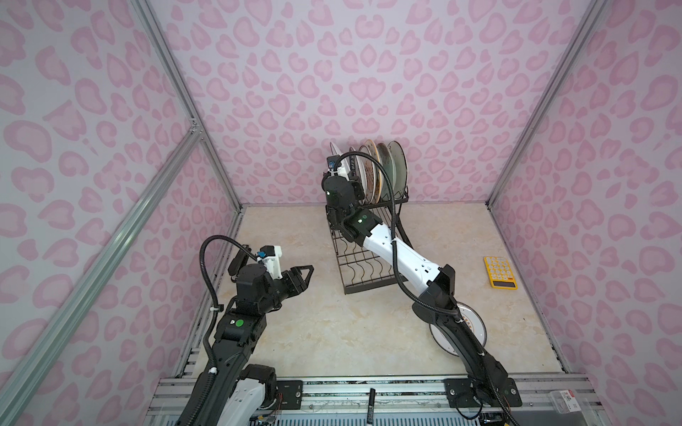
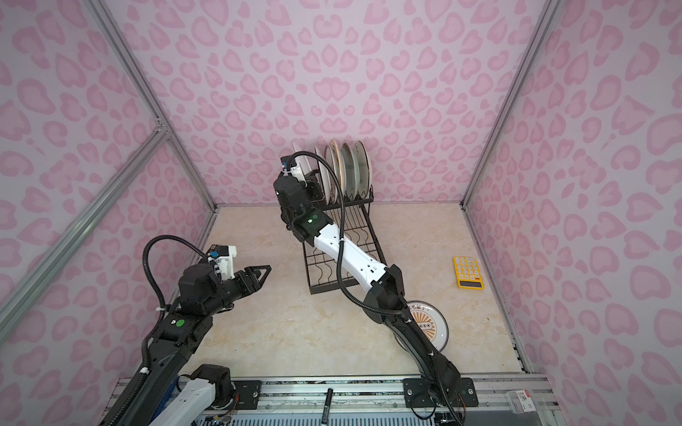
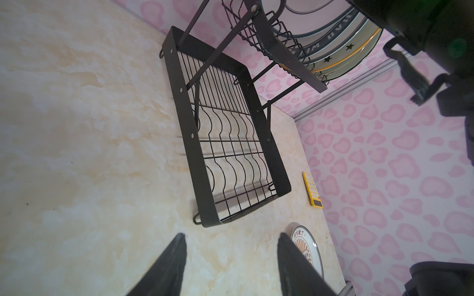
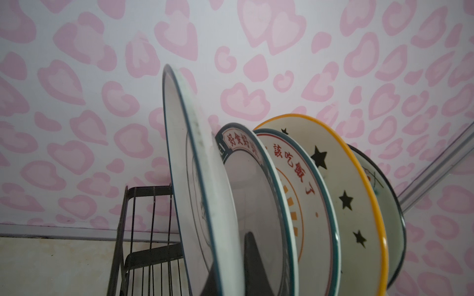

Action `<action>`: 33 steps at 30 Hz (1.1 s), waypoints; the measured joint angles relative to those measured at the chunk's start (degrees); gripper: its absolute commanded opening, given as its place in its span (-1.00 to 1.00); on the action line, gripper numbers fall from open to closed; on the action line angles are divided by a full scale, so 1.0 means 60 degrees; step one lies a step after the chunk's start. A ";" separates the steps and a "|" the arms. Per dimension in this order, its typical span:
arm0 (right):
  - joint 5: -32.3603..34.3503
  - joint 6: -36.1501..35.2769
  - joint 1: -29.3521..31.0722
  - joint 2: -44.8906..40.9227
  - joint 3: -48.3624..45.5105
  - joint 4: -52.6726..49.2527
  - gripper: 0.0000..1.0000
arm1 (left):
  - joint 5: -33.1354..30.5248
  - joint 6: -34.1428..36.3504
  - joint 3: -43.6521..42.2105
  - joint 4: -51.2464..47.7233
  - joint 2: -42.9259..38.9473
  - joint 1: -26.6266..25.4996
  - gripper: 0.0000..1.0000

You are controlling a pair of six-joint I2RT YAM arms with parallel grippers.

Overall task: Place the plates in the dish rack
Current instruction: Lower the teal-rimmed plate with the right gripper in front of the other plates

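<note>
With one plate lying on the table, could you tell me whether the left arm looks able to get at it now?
Probably not easily: the sunburst plate lies flat partly under the right arm, across the table from the open left gripper, which holds nothing.
</note>
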 measured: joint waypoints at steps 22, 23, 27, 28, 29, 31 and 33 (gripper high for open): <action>0.0033 0.0976 -0.0171 0.0211 0.0029 -0.0466 -1.00 | 0.0000 0.0004 0.0004 0.0022 0.0109 0.0000 0.18; 0.0033 0.1016 -0.0171 0.0211 0.0029 -0.0484 -1.00 | 0.0004 0.0004 0.0004 0.0022 0.0109 0.0000 0.18; 0.0051 0.1188 -0.0168 0.0229 0.0029 -0.0525 -1.00 | 0.0004 0.0004 0.0004 0.0022 0.0109 0.0000 0.18; 0.0058 0.1224 -0.0157 0.0233 0.0029 -0.0557 -1.00 | 0.0004 0.0004 0.0004 0.0022 0.0109 0.0000 0.17; 0.0066 0.1257 -0.0149 0.0248 0.0029 -0.0565 -1.00 | 0.0004 0.0004 0.0004 0.0022 0.0109 0.0000 0.18; 0.0084 0.1399 -0.0127 0.0251 0.0029 -0.0605 -1.00 | 0.0029 0.0004 0.0004 0.0022 0.0109 0.0000 0.18; 0.0084 0.1504 -0.0117 0.0251 0.0029 -0.0707 -1.00 | 0.0044 0.0004 0.0004 0.0022 0.0109 0.0000 0.18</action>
